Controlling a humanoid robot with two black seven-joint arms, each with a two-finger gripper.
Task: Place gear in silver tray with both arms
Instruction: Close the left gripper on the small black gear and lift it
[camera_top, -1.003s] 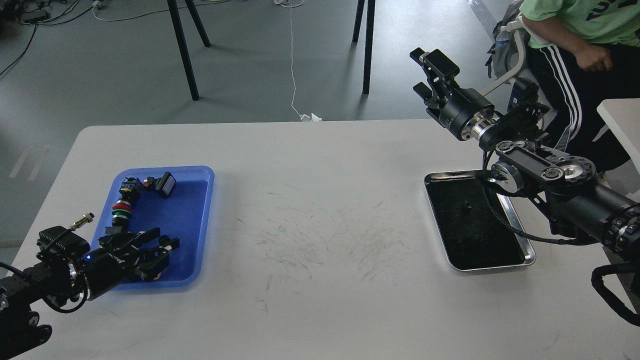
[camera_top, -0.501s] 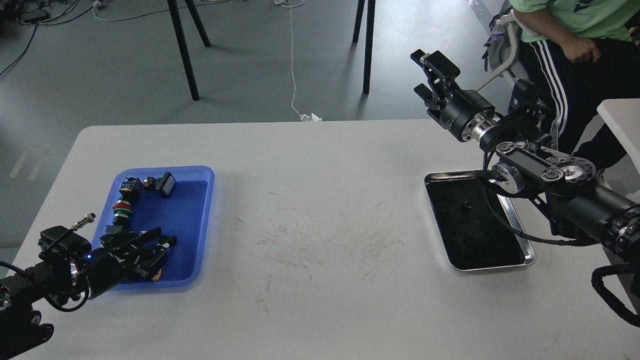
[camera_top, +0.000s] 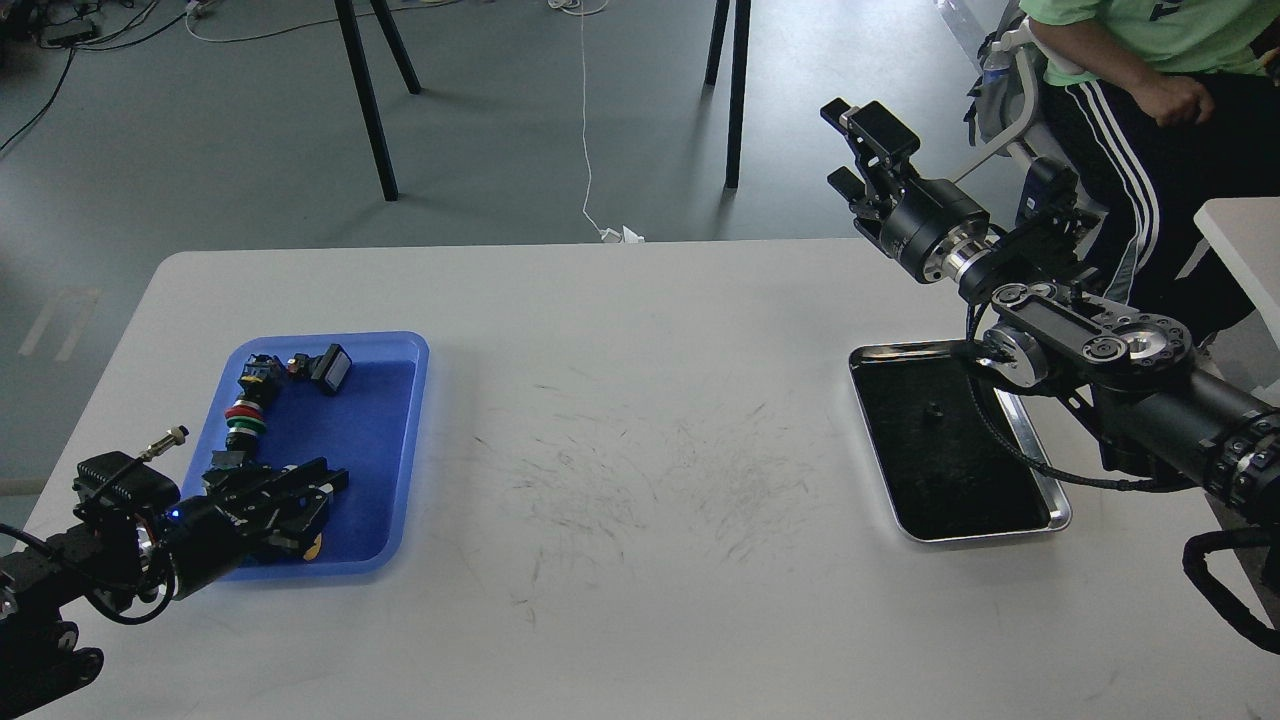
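Your bench (camera_top: 640, 420) is unchanged over the last sec: blue tray (camera_top: 400, 440) at your left, silver tray (camera_top: 1055, 515) well apart at your right, nothing moved btwn them. Right arm hasn't shifted either; its end effector (camera_top: 845, 145) hangs raised past the bench's far edge, above and beyond the silver tray, fingers parted w/ nothing in them. The silver tray shows only a tiny dark speck on its dark bottom, too small to name, so I'd judge the delivery not yet made. The real change is on your left: the left end effector (camera_top: 315, 500), low over the near end of the blue tray, had its fingers spread a sec ago and they've since drawn in to a narrow gap, closing around a small part, prob. the gear (camera_top: 312, 545), still down in the blue tray's near end. Can't confirm a firm grip from this angle; dark fingers over dark parts, and the piece is mostly hidden. Reads as the grasp step finishing, so pick-up is next, then the long carry across to the right side, likely w/ a handover since the trays sit well apart. Other bits in the blue tray, the red/green/white stacked connector (camera_top: 242, 418) and a small black block (camera_top: 330, 368) at the far end, haven't budged, so you're not dragging neighbours. Watch for slip on lift.
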